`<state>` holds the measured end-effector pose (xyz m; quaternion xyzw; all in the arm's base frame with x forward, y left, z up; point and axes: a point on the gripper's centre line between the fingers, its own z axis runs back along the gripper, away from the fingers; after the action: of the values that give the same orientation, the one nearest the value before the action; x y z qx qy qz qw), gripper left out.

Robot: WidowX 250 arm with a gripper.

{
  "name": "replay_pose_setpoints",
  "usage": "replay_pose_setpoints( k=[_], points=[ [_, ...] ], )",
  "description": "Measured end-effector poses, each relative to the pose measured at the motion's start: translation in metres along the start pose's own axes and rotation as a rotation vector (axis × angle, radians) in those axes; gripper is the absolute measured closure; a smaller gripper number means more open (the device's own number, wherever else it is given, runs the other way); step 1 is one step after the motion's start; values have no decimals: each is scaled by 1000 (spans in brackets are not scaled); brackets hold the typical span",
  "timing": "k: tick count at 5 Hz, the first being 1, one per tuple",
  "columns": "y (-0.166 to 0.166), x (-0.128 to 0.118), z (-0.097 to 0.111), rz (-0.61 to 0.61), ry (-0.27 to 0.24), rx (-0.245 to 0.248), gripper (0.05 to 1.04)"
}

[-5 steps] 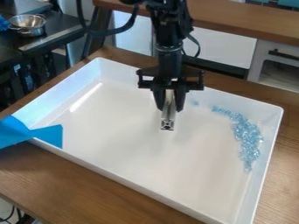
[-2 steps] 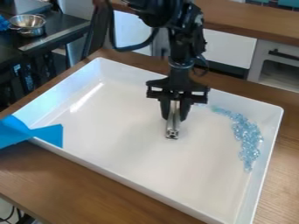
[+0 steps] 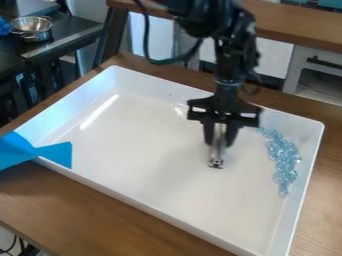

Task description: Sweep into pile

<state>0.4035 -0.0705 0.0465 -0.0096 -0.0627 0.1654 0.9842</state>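
Fingers (image 3: 231,135), one pair, black: closed on the upper part of a metal bar (image 3: 218,152), which hung lengthwise toward the bottom of the frame, right of centre, its lower end well apart from the beads. Beads (image 3: 286,160), pale blue, one loose band: these lay in the white tray (image 3: 160,155) to the right of fingers and bar, the band's long axis running down the frame beside the right wall. Sweep, as judged: the bar needed to reach the band's outer side or an end to gather it inward.
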Motion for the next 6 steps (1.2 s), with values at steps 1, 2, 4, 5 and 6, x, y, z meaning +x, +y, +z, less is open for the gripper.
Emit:
replay_pose_setpoints(
  k=[1, 2, 4, 5, 6],
  points=[
    [-12, -9, -1, -27, 4, -6, 716],
    [-31, -17, 1, -48, 5, -21, 717],
    [-61, -25, 7, -79, 36, -60, 717],
    [-57, -28, 9, -78, 66, -72, 717],
    [-22, -20, 43, -31, 80, -101, 716]
  ],
)
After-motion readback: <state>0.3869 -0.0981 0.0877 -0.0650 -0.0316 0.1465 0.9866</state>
